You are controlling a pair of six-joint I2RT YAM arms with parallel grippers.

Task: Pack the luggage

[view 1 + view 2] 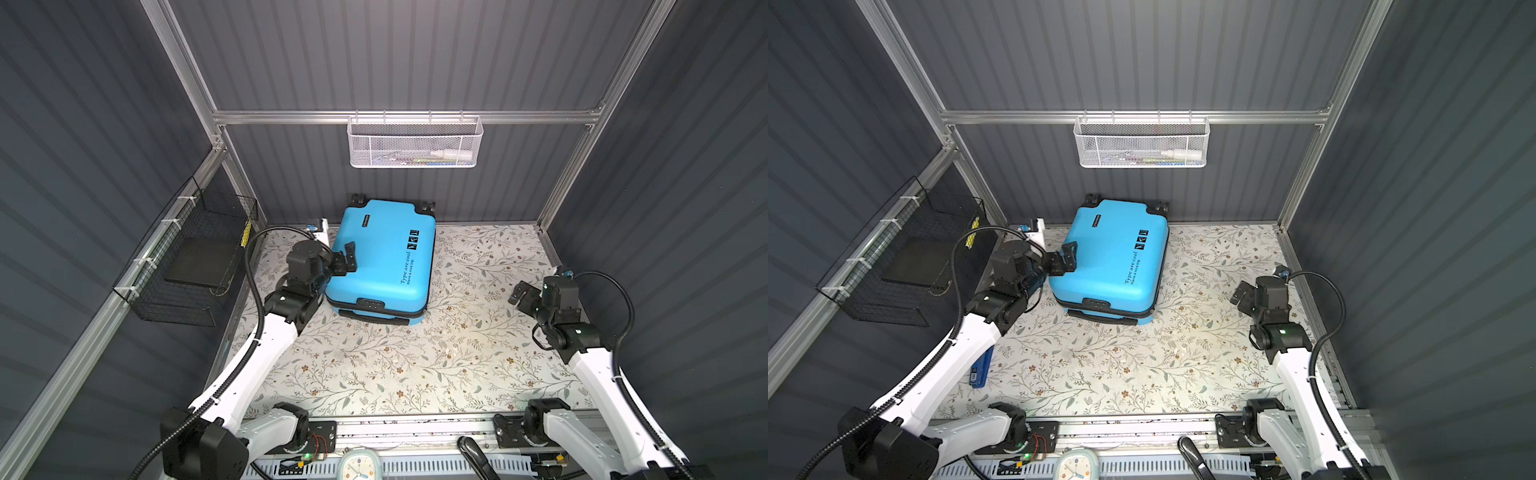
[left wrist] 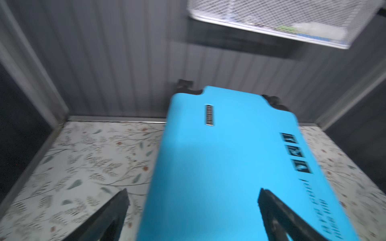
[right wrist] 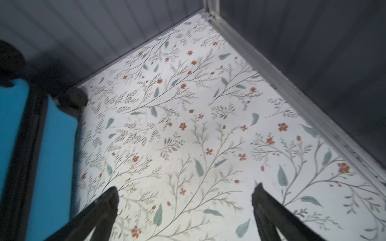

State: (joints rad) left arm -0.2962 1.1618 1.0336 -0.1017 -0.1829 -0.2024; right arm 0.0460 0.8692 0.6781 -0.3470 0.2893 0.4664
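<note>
- Wall [image 1: 75, 145] on the far left carries a black wire basket [image 1: 166, 307] with a dark flat slab [image 1: 199, 262] lying in it.
- Left tool [image 1: 347, 259] hangs at the luggage's left edge with its jaws spread wide and nothing between them. The blurred left wrist view shows one finger [image 2: 119, 204] over the floral tabletop [image 1: 415, 365] and the other over the blue shell. Whether either touches the shell cannot be told.
- Luggage [image 1: 382, 257] lies closed and flat on the tabletop at the back, left of centre. Its black wheels are against the rear wall, its handle faces the front, and its black lettering and square icons face up. It sits slightly skewed in both top views.
- White mesh basket [image 1: 415, 124] hangs from the rear rail, above the luggage and a little to its right, with a white bottle [image 1: 451, 154] lying inside.
- Right tool [image 1: 519, 297] is held above bare tabletop, well apart from the luggage, jaws wide and empty. In the right wrist view the blue shell shows only at the frame's edge.
</note>
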